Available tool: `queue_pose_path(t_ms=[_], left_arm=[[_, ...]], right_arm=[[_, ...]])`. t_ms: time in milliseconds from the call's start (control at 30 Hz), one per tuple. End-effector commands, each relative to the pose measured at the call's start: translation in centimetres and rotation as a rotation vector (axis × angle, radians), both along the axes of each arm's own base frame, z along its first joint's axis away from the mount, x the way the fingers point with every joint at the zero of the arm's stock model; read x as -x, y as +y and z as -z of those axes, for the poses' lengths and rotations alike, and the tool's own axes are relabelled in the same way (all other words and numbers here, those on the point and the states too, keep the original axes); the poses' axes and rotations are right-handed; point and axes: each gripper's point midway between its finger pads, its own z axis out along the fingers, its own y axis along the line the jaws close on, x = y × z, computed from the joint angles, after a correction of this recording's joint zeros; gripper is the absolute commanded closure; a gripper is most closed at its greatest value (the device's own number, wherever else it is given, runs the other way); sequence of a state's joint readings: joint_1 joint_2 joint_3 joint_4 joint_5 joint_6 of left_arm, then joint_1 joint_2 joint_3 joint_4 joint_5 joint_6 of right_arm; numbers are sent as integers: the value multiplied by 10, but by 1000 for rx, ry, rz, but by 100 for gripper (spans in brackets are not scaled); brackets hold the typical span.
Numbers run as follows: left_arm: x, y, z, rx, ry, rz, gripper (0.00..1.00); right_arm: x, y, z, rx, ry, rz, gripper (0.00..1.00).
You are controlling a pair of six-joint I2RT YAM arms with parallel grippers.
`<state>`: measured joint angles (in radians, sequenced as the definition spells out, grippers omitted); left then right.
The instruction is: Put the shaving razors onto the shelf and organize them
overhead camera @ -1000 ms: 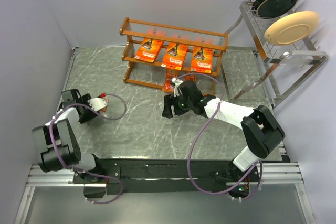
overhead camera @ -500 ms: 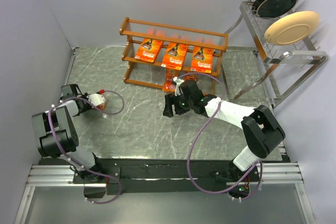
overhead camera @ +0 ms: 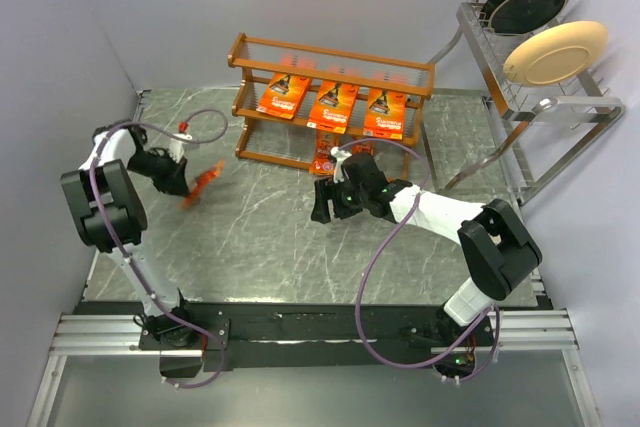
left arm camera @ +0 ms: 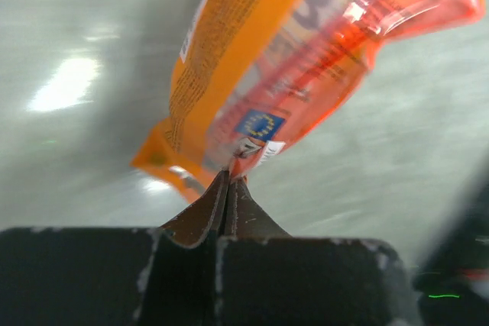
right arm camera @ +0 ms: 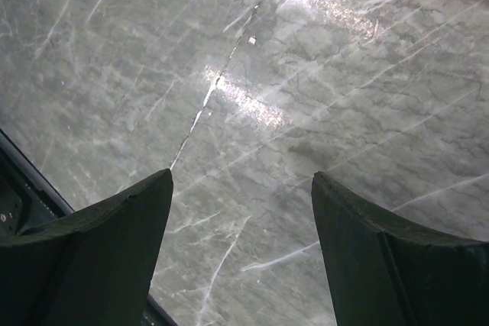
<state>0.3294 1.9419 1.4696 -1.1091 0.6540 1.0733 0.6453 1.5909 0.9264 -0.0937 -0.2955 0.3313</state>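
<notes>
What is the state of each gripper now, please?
Left gripper: closed, holding a razor pack by its edge.
Right gripper: open, holding nothing.

The left arm's fingers (overhead camera: pixel 186 182) hold a small orange razor pack (overhead camera: pixel 205 181) over the marble counter (overhead camera: pixel 270 247), near the wooden shelf (overhead camera: pixel 252 48).

Overhead view from behind, looking down on the table (overhead camera: pixel 270 247), wrist views close over it, left probably tilted

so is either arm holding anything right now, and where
The left gripper pinches a small orange razor pack by its thin edge; the right gripper is open, holding nothing.
</notes>
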Motion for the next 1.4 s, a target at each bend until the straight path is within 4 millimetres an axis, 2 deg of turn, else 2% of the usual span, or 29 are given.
queue_pose_path(t_ms=[0,133,200,300,367,433,467,567,633,667,733,767,833,900,933,1000,1033,1133,1200,1300,1367], left_arm=[[70,-88,-31,358,335,-46,99],[96,-121,-27,542,482,-102,98],[99,-128,-24,569,534,-120,97],[90,-138,-34,680,571,-178,97],[78,-141,-40,743,587,-217,96],[70,-140,-39,750,622,-243,86],[70,-138,-30,727,658,-252,69],[69,-130,-22,671,659,-252,52],[71,-122,-19,640,684,-298,50],[64,-115,-18,616,624,-316,47],[63,-101,-13,558,626,-410,44],[50,-92,-14,507,496,-414,38],[51,-85,-7,413,463,-481,36],[43,-83,-8,355,390,-526,32],[50,-88,-4,350,411,-526,31],[52,-100,-3,377,439,-543,30],[60,-109,-1,424,481,-550,25],[57,-117,7,417,483,-608,26],[57,-121,9,441,546,-707,26],[57,-130,12,474,604,-752,27],[52,-136,11,496,577,-748,28]], right_arm=[[-10,-3,-14,-13,-49,19,20],[-8,-6,-14,-7,-50,18,20],[-9,-7,-15,-5,-59,19,20],[-11,-9,-13,-2,-56,25,20],[-10,-8,-11,-1,-50,23,20],[-10,-6,-11,-6,-48,19,20],[-10,-6,-10,-5,-44,19,20],[-12,-5,-13,-8,-50,18,20],[-13,-5,-13,-6,-56,21,20],[-13,-6,-13,-4,-56,21,20],[-13,-6,-11,-2,-55,23,20],[-13,-7,-11,-2,-55,25,19],[-12,-6,-9,-4,-50,25,19],[-11,-5,-8,-4,-45,20,19],[-12,-4,-9,-7,-45,18,19],[-14,-4,-8,-3,-43,21,19],[-15,-3,-10,-5,-46,21,19],[-15,-3,-9,-3,-44,19,19],[-13,-4,-7,4,-43,17,19],[-14,-7,-9,14,-54,15,19],[-14,-9,-11,21,-65,13,19]])
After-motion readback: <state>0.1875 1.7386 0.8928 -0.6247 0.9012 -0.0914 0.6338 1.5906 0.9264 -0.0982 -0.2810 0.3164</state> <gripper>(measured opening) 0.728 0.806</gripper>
